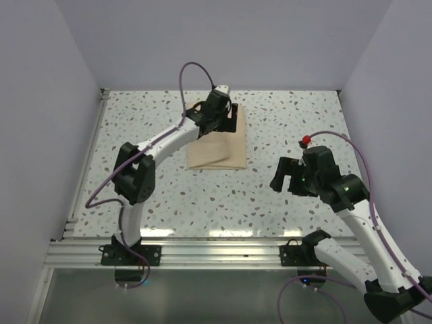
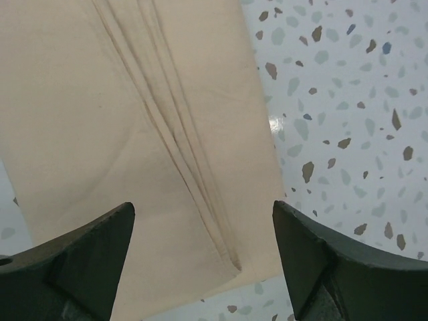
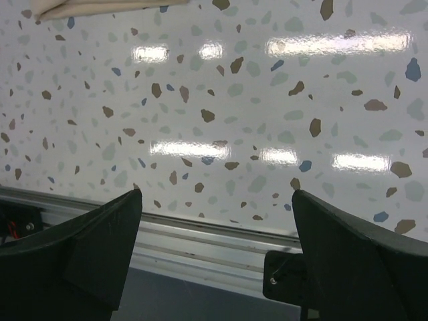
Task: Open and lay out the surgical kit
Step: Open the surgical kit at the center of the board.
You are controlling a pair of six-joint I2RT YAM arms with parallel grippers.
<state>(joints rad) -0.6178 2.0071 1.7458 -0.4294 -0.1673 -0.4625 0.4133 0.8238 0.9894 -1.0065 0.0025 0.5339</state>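
So, the folded cloth bundle (image 1: pixel 217 150) lies flat on the speckled table (image 1: pixel 297 115), in the far middle part and a bit left of centre. It is tan and closed. In the left wrist view I see several layered fold edges running along it, approx. lengthwise.

The left gripper (image 1: pixel 217 113) is stretched out over the far end of the bundle. Its fingers (image 2: pixel 93 261) are spread wide: one is above the cloth, the other is about at the cloth's side edge, where the table surface begins. Nothing is pinched btw them. The tips do not touch the fabric.

The right gripper (image 1: pixel 287 179) hangs over the table on the right side, well apart from the bundle and nearer to the metal rail (image 1: pixel 223 250) at the near edge. Its fingers are also spread, w/ nothing held. In the right wrist view only a small corner of the cloth shows, at the top left.
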